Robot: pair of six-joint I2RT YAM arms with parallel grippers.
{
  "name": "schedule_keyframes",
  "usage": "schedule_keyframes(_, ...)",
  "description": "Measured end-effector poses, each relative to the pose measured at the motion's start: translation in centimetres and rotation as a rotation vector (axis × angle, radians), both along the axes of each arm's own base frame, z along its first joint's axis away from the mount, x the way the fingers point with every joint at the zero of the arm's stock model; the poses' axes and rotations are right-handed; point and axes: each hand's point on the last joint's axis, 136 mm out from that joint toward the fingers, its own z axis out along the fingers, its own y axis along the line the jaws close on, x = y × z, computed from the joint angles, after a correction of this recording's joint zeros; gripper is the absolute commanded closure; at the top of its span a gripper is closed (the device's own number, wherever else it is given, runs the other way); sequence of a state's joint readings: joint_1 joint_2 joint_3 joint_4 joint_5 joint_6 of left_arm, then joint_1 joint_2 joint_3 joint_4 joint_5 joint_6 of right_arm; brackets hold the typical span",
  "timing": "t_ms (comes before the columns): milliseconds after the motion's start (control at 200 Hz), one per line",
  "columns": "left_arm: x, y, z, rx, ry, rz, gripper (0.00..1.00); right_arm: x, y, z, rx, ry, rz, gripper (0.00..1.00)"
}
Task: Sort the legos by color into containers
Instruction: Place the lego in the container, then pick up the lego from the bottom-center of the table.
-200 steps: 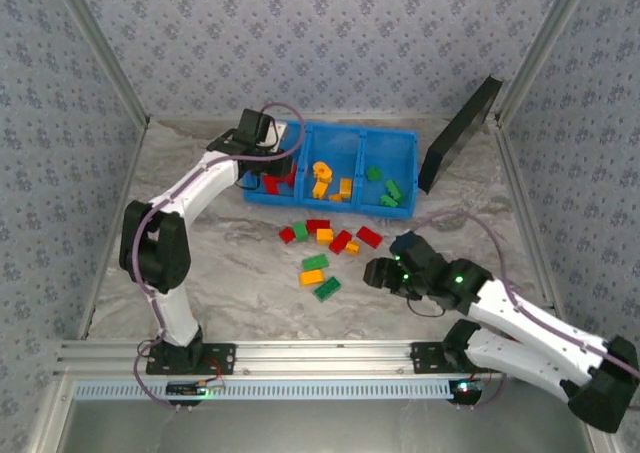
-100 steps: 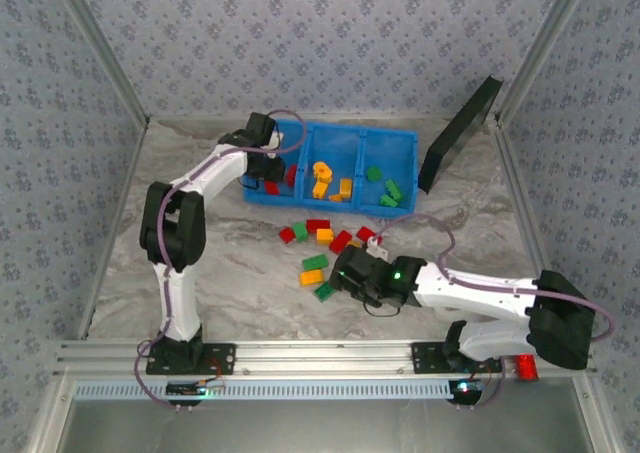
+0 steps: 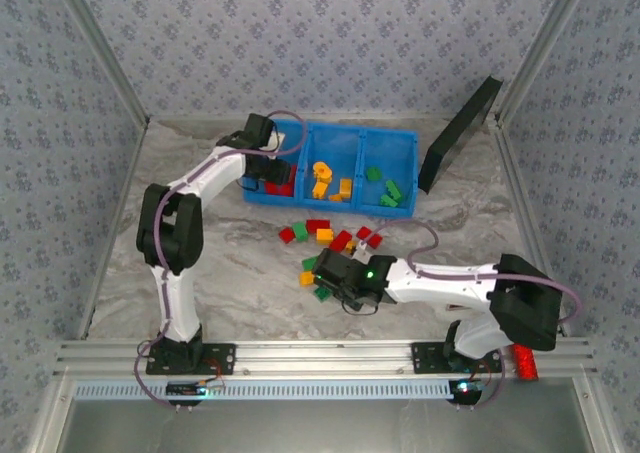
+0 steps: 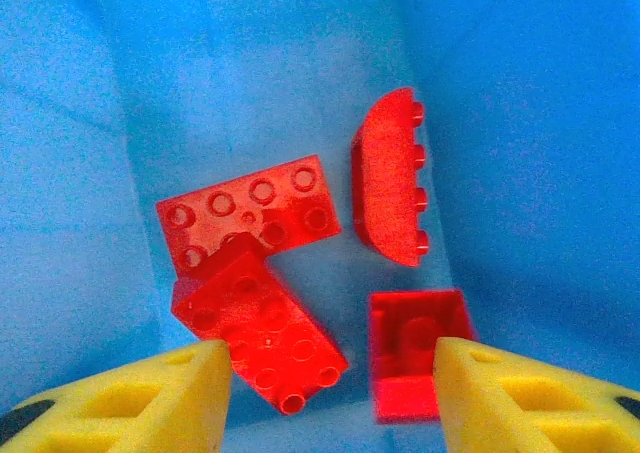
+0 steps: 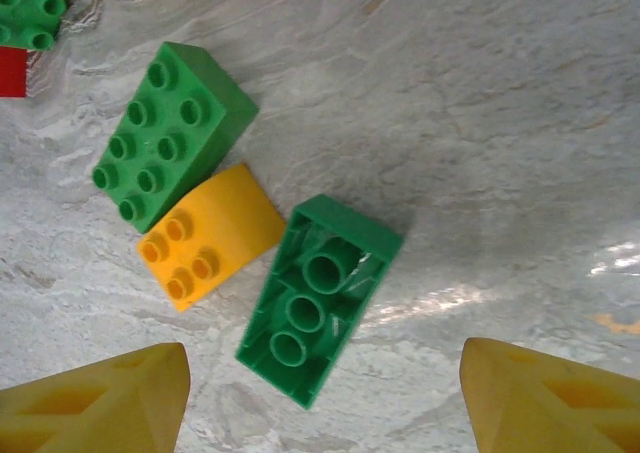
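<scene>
From above, the left end effector (image 3: 270,178) sits in the left compartment of the bin (image 3: 400,136); the right end effector (image 3: 322,273) hovers over legos (image 3: 320,235) on the bench (image 3: 220,263). Left wrist: fingers (image 4: 150,403) apart, empty, above four red legos (image 4: 250,213). Right wrist: fingers (image 5: 100,403) wide, empty, over an upturned green lego (image 5: 318,298).

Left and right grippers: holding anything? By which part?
Nothing held. Left gripper open above red legos in the blue bin; right gripper open above an upside-down green lego on the table.
</scene>
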State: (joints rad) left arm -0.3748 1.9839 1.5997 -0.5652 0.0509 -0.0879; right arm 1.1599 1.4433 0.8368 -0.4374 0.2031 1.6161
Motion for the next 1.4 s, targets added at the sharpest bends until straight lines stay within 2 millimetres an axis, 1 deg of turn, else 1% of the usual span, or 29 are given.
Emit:
schedule_keyframes(140,-0.5,-0.7,1.4,-0.055,-0.02,-0.019,0.42,0.2,0.8,-0.1,0.013,0.004,-0.016,0.25)
schedule_keyframes(245,-1.2,-0.9,3.1,-0.097,-0.043,-0.027,0.42,0.1,1.0,-0.5,0.012,0.013,-0.03,0.24)
schedule_keyframes(375,-2.2,-1.1,6.1,-0.15,-0.09,-0.033,0.41,0.0,1.0,-1.0,0.008,0.027,-0.053,0.25)
schedule_keyframes(520,-3.7,-0.8,9.9,-0.191,-0.157,-0.044,0.39,0.0,0.9,-1.3,0.008,0.036,-0.075,0.26)
schedule_keyframes(725,-5.8,0.1,14.7,-0.227,-0.256,-0.05,0.38,0.1,0.7,-1.9,0.0,0.049,-0.109,0.34)
schedule_keyframes(825,-7.3,0.7,16.3,-0.237,-0.292,-0.05,0.37,0.6,0.6,-2.0,0.0,0.047,-0.128,0.36)
schedule_keyframes(930,-8.9,1.5,17.4,-0.236,-0.307,-0.045,0.37,1.1,0.5,-2.5,-0.003,0.049,-0.143,0.37)
schedule_keyframes(1005,-9.4,1.8,17.9,-0.235,-0.317,-0.042,0.37,1.4,0.5,-3.1,-0.009,0.054,-0.153,0.37)
schedule_keyframes(1080,-9.6,2.0,17.8,-0.228,-0.312,-0.037,0.37,1.8,0.6,-3.5,-0.008,0.056,-0.159,0.4)
schedule_keyframes(1169,-9.9,2.2,16.8,-0.213,-0.286,-0.032,0.37,1.8,0.4,-3.9,-0.025,0.068,-0.152,0.46)
schedule_keyframes(1244,-10.2,2.4,16.0,-0.201,-0.26,-0.029,0.37,1.7,0.3,-4.0,-0.044,0.077,-0.142,0.54)
schedule_keyframes(1399,-10.6,2.3,15.8,-0.191,-0.249,-0.032,0.36,1.4,0.3,-4.1,-0.08,0.098,-0.107,0.67)
